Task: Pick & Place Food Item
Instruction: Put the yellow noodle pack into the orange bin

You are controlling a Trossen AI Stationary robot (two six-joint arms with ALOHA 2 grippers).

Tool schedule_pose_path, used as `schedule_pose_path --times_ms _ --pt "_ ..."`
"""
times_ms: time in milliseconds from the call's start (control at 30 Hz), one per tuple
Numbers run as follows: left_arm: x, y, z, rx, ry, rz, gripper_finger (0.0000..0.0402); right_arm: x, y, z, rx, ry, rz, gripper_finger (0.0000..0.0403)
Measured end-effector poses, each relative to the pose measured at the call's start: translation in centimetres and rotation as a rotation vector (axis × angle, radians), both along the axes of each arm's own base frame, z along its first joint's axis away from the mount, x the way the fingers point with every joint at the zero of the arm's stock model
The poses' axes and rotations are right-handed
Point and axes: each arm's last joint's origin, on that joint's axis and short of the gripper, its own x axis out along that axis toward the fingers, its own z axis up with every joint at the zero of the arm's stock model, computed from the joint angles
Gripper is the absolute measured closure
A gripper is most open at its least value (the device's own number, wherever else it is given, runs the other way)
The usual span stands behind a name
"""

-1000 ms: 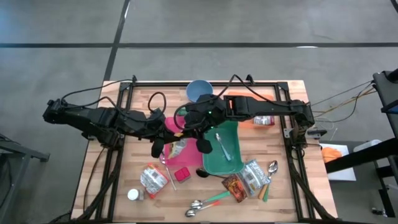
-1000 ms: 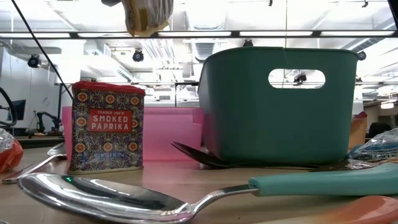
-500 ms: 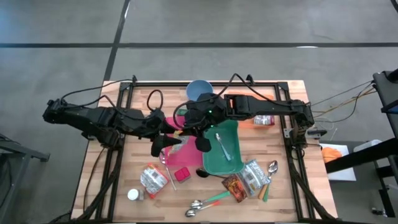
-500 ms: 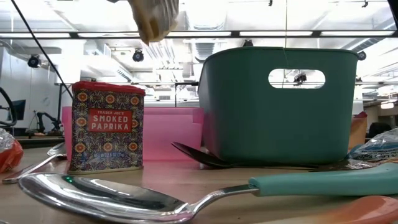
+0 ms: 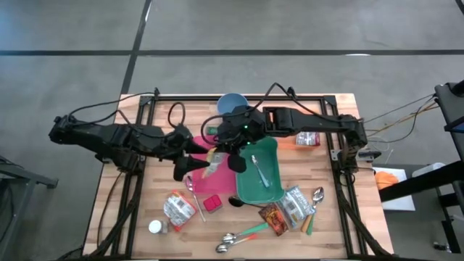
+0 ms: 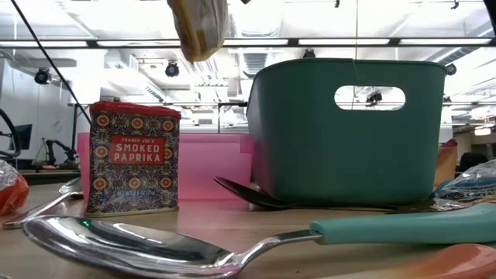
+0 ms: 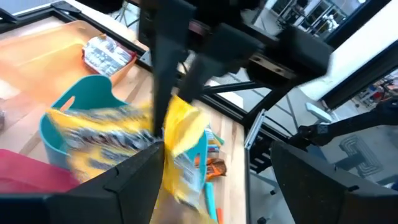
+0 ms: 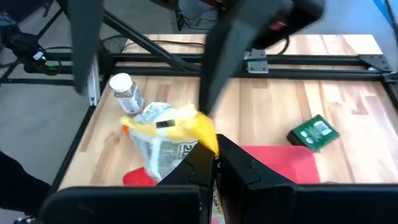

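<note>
High view, centre: yellow snack bag [image 5: 211, 164] pinched by shut right gripper [image 5: 220, 155] over pink tray [image 5: 214, 187], left gripper [image 5: 190, 164] spread open beside it, teal bin [image 5: 262, 176] adjacent; low view, top edge: bag cut off, paprika tin [image 6: 132, 158] lower left; left wrist view blurred, bag centre.

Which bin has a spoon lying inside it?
The teal bin: a spoon lies inside. The pink bin beside it holds none.

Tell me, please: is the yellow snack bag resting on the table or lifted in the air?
Lifted. In the low view the yellow snack bag hangs well above the table; the right wrist view shows the right gripper pinching its yellow edge.
</note>
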Motion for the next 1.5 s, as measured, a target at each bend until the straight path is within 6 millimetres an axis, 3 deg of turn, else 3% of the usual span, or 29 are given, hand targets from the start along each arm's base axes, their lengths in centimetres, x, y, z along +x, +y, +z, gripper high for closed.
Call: schedule_pose_path --times_ms 233,433,633,900,1233,1500 --pt "-1.4 0.3 1.0 -0.011 -0.043 -0.004 0.0109 -2.3 -1.7 1.4 -0.061 0.038 -0.050 0.0395" --pt "-2.4 0.5 1.5 -0.015 -0.065 -0.001 0.0109 -5.3 -3.8 3.1 -0.110 0.076 -0.083 0.0395" --pt "-2.7 0.6 1.3 -0.005 -0.038 0.003 0.0109 -8.4 -6.0 3.4 -0.155 0.175 -0.105 0.0395" --pt "-2.7 0.6 0.8 0.003 0.011 0.004 0.0109 -12.1 -8.3 2.3 -0.182 0.286 -0.175 0.0395" --pt "-2.7 0.6 0.7 0.007 0.020 0.003 0.0109 -17.7 -9.8 0.2 -0.213 0.301 -0.255 0.0395" --pt "-2.7 0.7 0.7 0.012 0.025 0.006 0.0109 -21.4 -11.2 -2.3 -0.052 0.329 -0.523 0.0395"
